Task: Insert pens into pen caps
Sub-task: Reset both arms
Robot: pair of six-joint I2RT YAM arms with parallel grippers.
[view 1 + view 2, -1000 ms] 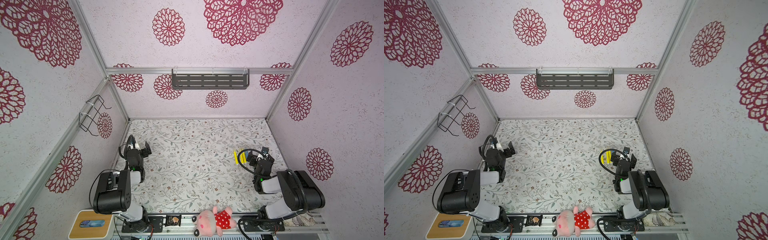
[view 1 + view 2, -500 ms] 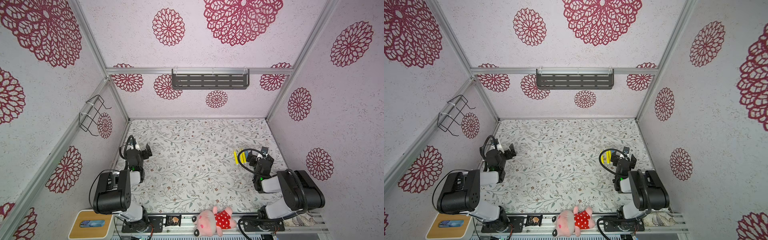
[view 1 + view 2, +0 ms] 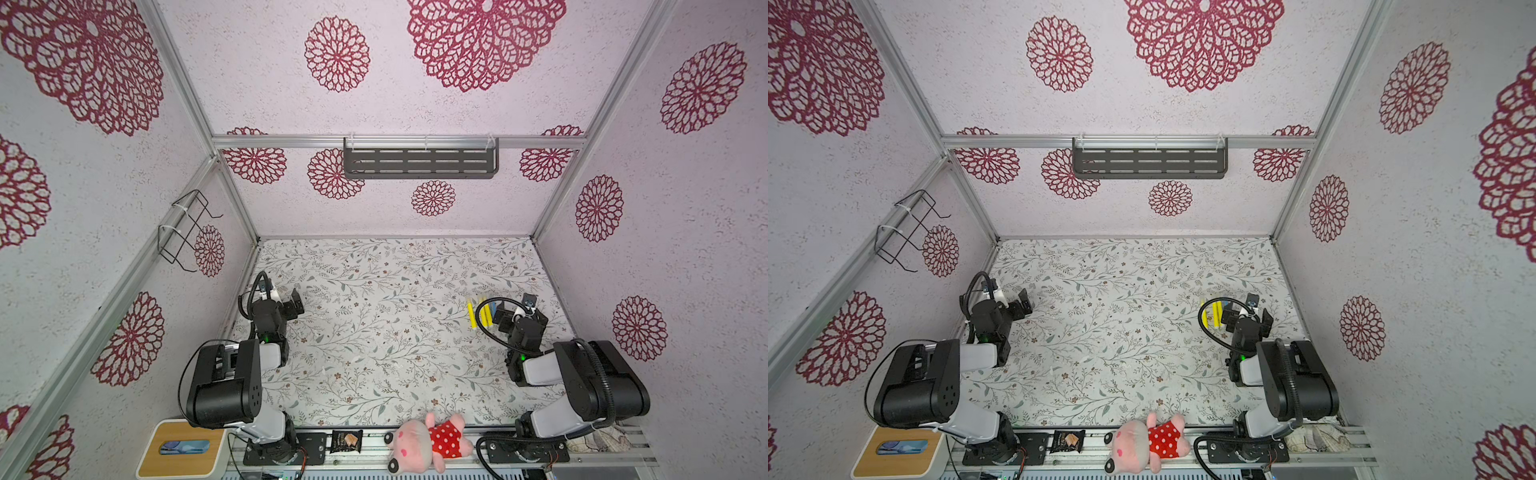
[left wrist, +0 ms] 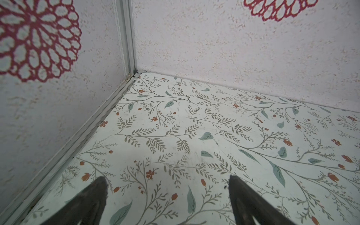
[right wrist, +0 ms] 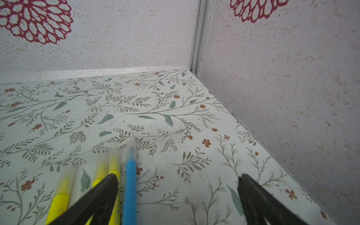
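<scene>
- Since the earlier frames the left gripper (image 4: 167, 179) has been turned and lowered a little. The pens (image 3: 471, 318) and the right gripper (image 5: 178, 178) have been left where they were.
- Four pens are laid flat and side by side on the floral table cover (image 3: 374, 291), just beside the right gripper on its side toward the table's middle. One blue pen (image 5: 130, 185) and three yellow pens (image 5: 59, 198) are counted in the right wrist view.
- Whitish translucent pen caps (image 5: 132, 145) are seen seated over the tips of all four, with the capped ends pointed away from the right gripper's wrist.
- The right gripper's jaws are spread wide and nothing is gripped. The blue pen is seen inside the gap, close beside one finger (image 5: 105, 192). That finger's tip is seen in front of a yellow pen, and whether it is touched cannot be told.
- The left gripper is found well apart from the right gripper, across the table. Its jaws are likewise held wide apart over the cover, with nothing grasped.
- A pink plush toy (image 3: 428, 440) in a red dotted dress is laid on the front rail, well apart from the right gripper.
</scene>
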